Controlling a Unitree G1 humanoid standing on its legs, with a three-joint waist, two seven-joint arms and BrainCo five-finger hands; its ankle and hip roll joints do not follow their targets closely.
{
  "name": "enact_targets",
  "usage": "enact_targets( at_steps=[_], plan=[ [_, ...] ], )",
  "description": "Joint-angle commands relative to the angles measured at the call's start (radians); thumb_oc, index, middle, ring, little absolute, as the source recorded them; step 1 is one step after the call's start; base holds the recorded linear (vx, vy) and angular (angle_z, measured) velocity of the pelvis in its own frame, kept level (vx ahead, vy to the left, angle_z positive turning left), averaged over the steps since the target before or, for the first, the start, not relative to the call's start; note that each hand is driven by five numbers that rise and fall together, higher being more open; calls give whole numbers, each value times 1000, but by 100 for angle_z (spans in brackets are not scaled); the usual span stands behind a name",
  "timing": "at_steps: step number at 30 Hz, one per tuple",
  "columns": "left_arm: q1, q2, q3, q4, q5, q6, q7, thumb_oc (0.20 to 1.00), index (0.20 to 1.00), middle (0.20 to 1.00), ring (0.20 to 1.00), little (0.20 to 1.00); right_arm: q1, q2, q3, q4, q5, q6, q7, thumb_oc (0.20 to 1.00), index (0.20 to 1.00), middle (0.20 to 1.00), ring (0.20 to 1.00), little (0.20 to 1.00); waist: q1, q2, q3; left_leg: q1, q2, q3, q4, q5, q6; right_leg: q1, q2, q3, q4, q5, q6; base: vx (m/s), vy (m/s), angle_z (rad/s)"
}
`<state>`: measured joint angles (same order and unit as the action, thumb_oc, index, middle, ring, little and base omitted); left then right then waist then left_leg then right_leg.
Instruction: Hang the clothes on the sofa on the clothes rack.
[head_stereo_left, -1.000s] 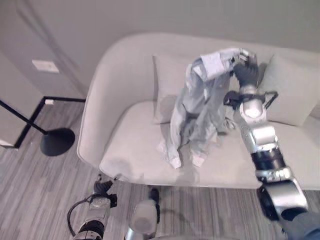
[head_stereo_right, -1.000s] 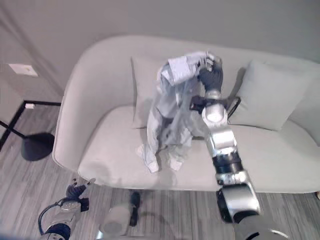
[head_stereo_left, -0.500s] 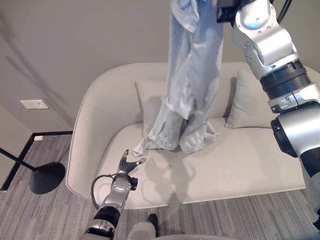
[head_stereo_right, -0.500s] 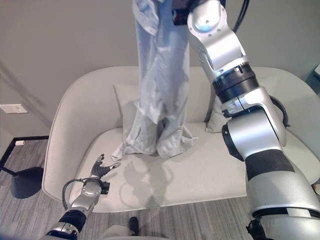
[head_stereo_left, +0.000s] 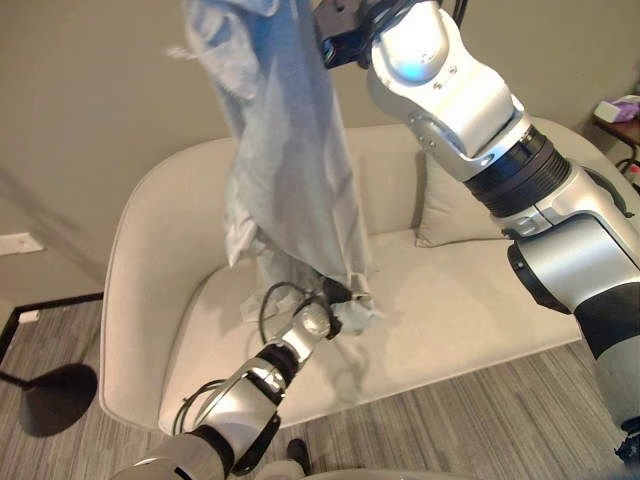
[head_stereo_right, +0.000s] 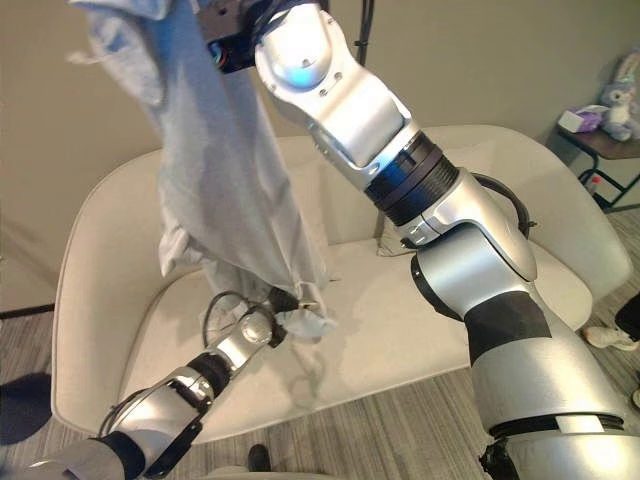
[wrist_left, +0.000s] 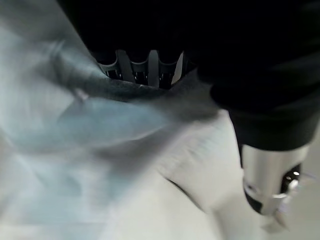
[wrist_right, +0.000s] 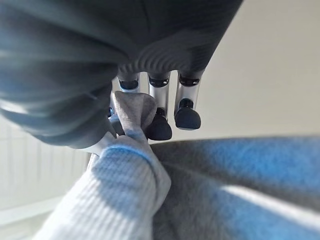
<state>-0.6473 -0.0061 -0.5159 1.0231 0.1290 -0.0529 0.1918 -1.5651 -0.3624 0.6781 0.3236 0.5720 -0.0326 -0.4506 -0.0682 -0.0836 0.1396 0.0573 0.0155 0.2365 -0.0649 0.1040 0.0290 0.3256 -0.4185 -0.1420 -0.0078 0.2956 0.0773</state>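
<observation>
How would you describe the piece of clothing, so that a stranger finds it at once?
Start at the pale curved sofa against the wall. Above its seat, the right robot hand holds up a light blue-grey garment by a pinched fold. It is the one hanging thing; the cushion beside it rests on the sofa.

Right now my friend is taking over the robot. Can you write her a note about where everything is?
Right hand: raised high, fingers curled round the pale blue-grey cloth garment.
Left hand: down at the garment's lower hem; the cloth hides its fingers.
The garment hangs from the right hand over the cream curved sofa, its hem bunched near the seat.
Done: garment lifted off the seat.
Left: carry it to the clothes rack and hang it.
</observation>
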Motion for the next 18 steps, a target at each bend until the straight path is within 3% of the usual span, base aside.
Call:
enact_targets(
  at_steps=[1, 3, 4, 14, 18],
  plan=[
    [-159, -102, -60, 40, -25, -60, 9, 1000, 1000, 1000, 1000, 1000, -154, -58, 23, 69, 17, -63, -23, 200, 200, 200, 200, 200, -5, 50, -10, 0, 63, -53, 36, -36, -184, 44, 33, 24, 113, -235, -43, 2, 13, -4],
    [-159, -102, -60, 40, -25, -60, 9, 1000, 1000, 1000, 1000, 1000, -154, -58, 23, 69, 17, -63, -23, 200, 200, 200, 200, 200, -4, 50, -9, 1, 63, -53, 35, -36, -184, 44, 33, 24, 113, -235, -43, 3, 14, -6],
    [-216, -103, -50, 67, -45, -56, 32, 200, 200, 200, 200, 200, -152, -69, 38, 51, -2, -60, -26, 200, 200, 200, 200, 200, -20, 50, -1, 10, 52, -47, 18, -33, -186, 38, 31, 34, 115, -231, -49, 6, 31, -10],
    [-207, -86, -16, 94, -66, -42, 56, 200, 200, 200, 200, 200, -138, -104, 41, 35, -35, -57, -30, 200, 200, 200, 200, 200, -31, 59, 5, 27, 42, -41, 6, -37, -181, 27, 28, 43, 116, -230, -49, 1, 19, -4],
    [-176, -41, 50, 153, -89, -18, 87, 200, 200, 200, 200, 200, -104, -141, 15, -11, -76, -52, -42, 200, 200, 200, 200, 200, -36, 63, 7, 33, 30, -37, 8, -42, -176, 20, 24, 49, 116, -226, -51, 3, 69, -1]
  ],
)
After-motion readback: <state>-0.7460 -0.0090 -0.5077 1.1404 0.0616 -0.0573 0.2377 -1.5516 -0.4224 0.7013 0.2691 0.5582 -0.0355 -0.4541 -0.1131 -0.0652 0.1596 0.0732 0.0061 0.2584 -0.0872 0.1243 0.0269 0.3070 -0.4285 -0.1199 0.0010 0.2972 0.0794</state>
